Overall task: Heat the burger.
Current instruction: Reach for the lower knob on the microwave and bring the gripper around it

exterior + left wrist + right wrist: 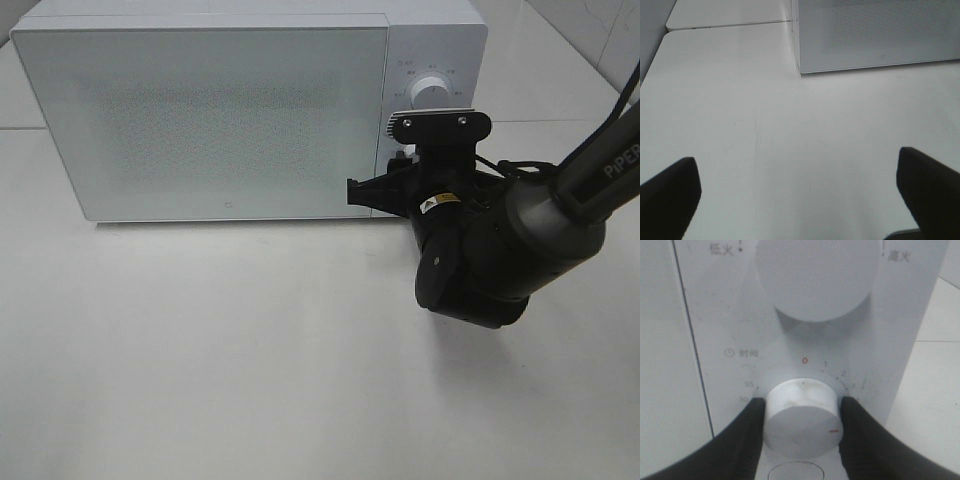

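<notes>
We count one microwave [220,110], two dials (upper dial [815,275], lower dial [802,420]), one table [250,350], and two grippers (left gripper [796,157], right gripper [802,407]).

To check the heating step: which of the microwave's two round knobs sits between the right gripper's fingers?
The lower knob, with the red mark and numbers around it; the upper knob is free.
</notes>
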You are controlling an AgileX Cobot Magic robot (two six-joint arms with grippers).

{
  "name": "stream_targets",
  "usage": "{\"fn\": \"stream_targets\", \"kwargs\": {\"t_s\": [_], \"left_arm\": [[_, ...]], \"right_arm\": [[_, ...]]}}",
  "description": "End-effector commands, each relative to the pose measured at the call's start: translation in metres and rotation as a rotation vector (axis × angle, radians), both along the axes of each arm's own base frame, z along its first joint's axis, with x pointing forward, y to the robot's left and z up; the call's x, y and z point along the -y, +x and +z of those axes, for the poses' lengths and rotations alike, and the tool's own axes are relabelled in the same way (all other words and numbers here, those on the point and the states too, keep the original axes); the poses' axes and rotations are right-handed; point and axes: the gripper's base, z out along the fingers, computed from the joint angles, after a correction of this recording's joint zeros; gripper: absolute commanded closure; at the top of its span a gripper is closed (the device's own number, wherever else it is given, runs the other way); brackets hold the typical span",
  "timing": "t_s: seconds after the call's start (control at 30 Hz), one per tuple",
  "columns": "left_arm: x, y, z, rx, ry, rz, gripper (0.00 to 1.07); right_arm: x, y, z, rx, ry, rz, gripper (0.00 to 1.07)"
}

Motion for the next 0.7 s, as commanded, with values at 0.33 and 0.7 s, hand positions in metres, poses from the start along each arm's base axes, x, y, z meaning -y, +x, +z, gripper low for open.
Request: {"fn": "stream_targets", "kwargs": {"t_s": [0.33, 0.7], "left_arm": [[0.0, -0.002, 0.0, 0.03, -0.005, 0.004, 0.06], [0.0, -0.002, 0.0, 0.03, -0.005, 0.004, 0.06]], "right_arm": [[0.0, 0.006, 0.02, 0.196, 0.069, -0.009, 1.06], [-0.008, 0.007, 0.022, 0.222, 0.569, 0.026, 1.06]]}}
